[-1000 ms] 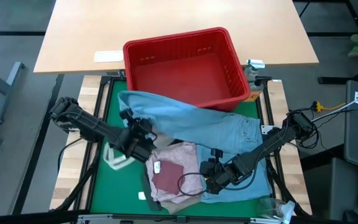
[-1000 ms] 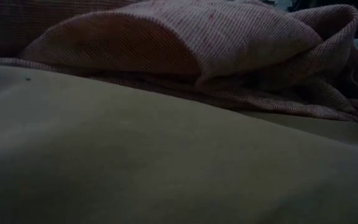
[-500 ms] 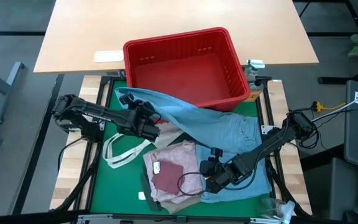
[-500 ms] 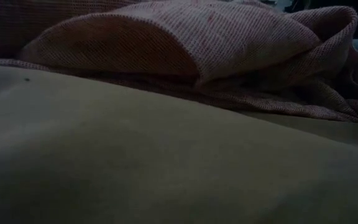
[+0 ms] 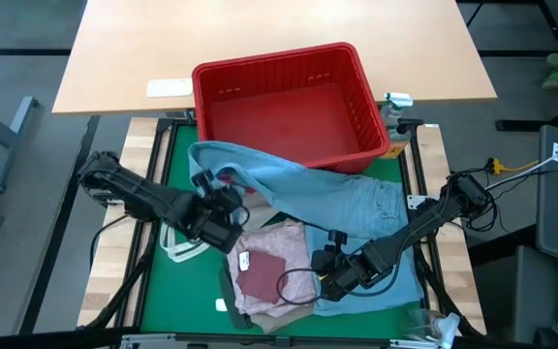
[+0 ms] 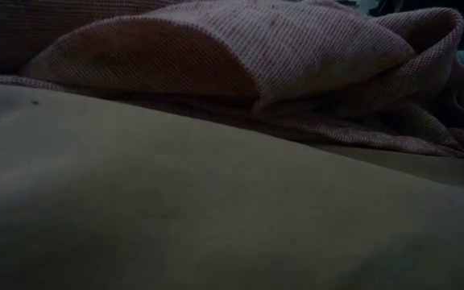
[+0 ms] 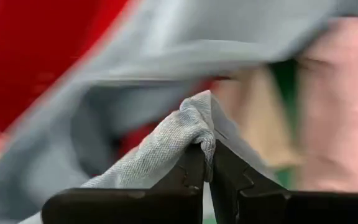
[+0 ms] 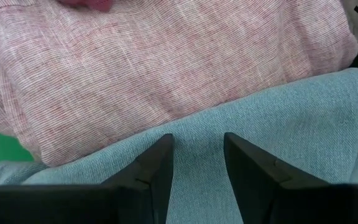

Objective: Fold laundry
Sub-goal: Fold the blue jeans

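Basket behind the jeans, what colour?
Red, solid plastic with a slotted wall; the basket shows best in the high view.

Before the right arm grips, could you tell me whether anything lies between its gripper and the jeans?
Nothing visible does. The right gripper is open directly over the light blue jeans, with only denim between its fingers. The mottled pink top lies just beyond the denim's edge, not under the gripper.
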